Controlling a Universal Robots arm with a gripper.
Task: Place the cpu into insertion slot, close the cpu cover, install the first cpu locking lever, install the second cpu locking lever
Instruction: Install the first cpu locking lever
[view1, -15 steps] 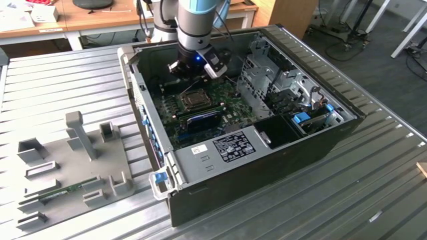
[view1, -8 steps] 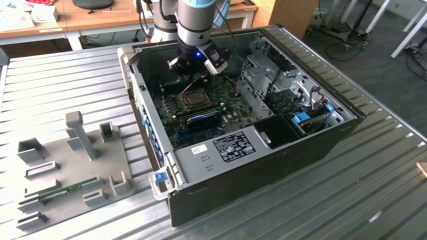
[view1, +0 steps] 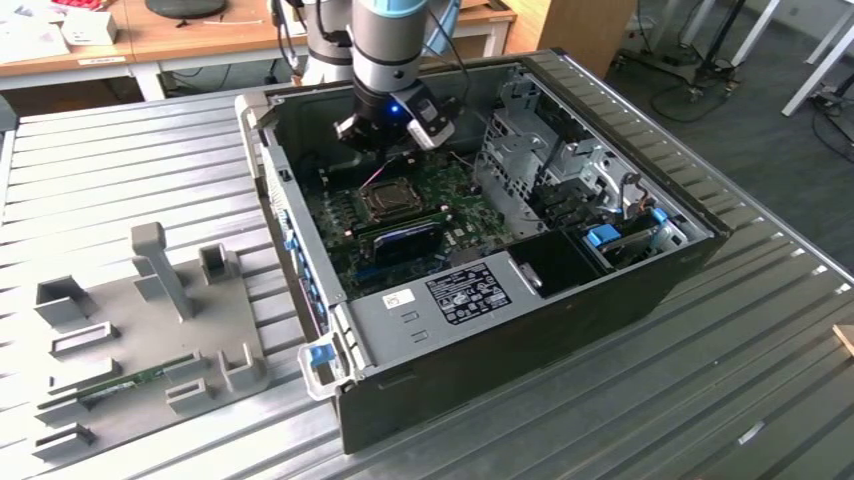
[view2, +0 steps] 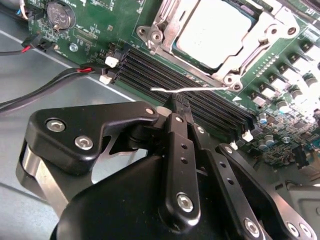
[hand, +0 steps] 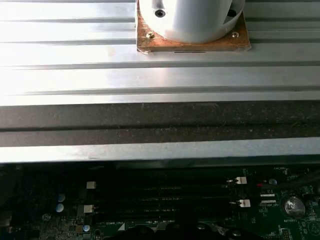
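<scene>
Your gripper (view2: 178, 106) is clenched, tips at the thin locking lever (view2: 200, 89). The cpu (view2: 215, 27) sits in the insertion slot (view1: 390, 196) under the cpu cover (view2: 260, 45) — if the springy lever slips free, it could strike the memory slots (view2: 165, 70).

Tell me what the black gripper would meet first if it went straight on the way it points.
In the second wrist view, probably the thin silvery wire lever just ahead of the gripper, then the long black memory slots on the green motherboard; depth is unclear.
</scene>
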